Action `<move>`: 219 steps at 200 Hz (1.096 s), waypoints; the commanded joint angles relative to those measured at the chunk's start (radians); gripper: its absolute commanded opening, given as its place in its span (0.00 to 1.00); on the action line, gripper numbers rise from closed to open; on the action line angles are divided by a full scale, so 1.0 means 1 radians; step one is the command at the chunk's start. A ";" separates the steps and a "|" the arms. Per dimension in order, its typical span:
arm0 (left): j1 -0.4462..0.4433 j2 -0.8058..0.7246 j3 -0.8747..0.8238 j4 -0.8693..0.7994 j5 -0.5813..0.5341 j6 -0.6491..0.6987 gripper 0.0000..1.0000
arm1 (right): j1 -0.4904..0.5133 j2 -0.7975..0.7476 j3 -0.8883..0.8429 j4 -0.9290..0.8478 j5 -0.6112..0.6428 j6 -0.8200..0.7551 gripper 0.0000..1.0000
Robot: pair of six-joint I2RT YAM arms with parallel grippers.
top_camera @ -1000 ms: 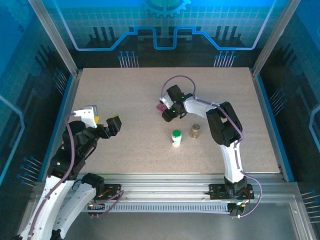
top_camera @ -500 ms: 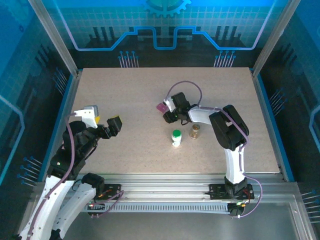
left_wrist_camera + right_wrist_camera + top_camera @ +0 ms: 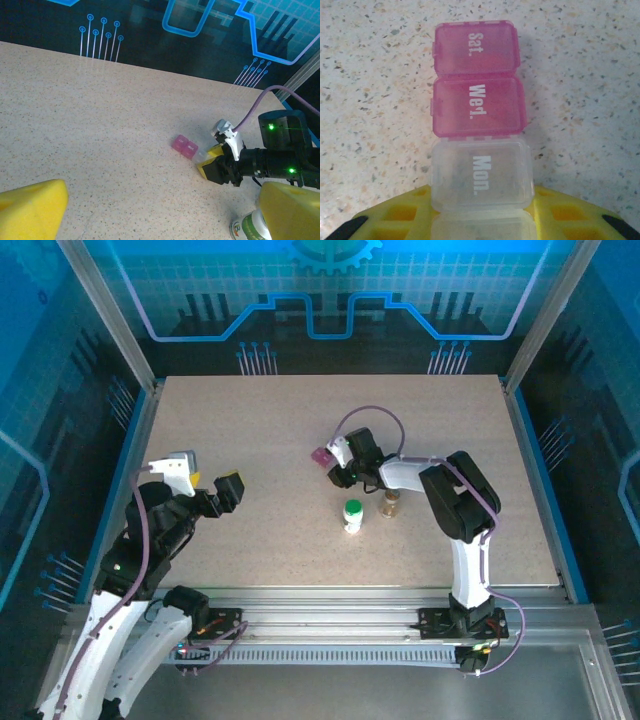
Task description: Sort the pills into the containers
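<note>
Well to the left of the white bottle (image 3: 352, 515), the left gripper (image 3: 208, 480) hangs above the table (image 3: 250, 420) with its yellow fingers (image 3: 30, 205) spread wide and nothing between them. Behind the bottle and a little to its left lies one pill box (image 3: 477, 115). Its long axis runs diagonally, the pink end pointing away from the bottle to the far left and the clear end towards it. I count two pink compartments and two clear ones, the last partly hidden. The right gripper (image 3: 343, 470) stands narrow around the clear end. Its pads already press the box. One bottle stands upright, and one amber vial (image 3: 390, 503) stands just beside it on the right.
</note>
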 commanded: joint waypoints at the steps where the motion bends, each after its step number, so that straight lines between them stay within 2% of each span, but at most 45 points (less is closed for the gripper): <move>1: -0.010 -0.004 -0.018 0.017 -0.009 0.019 0.99 | 0.009 -0.063 -0.020 -0.027 -0.062 -0.042 0.22; 41: -0.010 0.001 -0.013 0.020 -0.010 0.019 0.99 | 0.008 -0.194 -0.013 -0.092 -0.108 -0.126 0.14; 61: -0.010 0.010 0.007 0.021 -0.009 0.026 0.99 | 0.005 -0.259 0.006 -0.177 -0.155 -0.224 0.00; 94: -0.010 0.094 0.115 0.039 0.061 0.077 0.99 | -0.007 -0.353 0.066 -0.375 -0.232 -0.405 0.00; 106: -0.010 0.158 0.175 0.056 0.107 0.112 0.99 | -0.012 -0.382 0.092 -0.463 -0.279 -0.505 0.00; 123: -0.010 0.279 0.272 0.082 0.180 0.182 0.99 | -0.012 -0.411 0.126 -0.555 -0.265 -0.609 0.00; 149: -0.012 0.461 0.404 0.094 0.350 0.369 0.99 | -0.018 -0.435 0.202 -0.707 -0.173 -0.691 0.00; 180: -0.023 0.556 0.375 0.142 0.615 0.776 0.99 | -0.046 -0.533 0.185 -0.753 -0.177 -0.730 0.00; 198: -0.050 0.558 0.300 0.169 0.682 1.037 0.99 | -0.053 -0.611 0.122 -0.704 -0.193 -0.752 0.00; 219: -0.090 0.601 0.286 0.170 0.669 1.167 0.99 | -0.051 -0.695 0.044 -0.643 -0.203 -0.793 0.00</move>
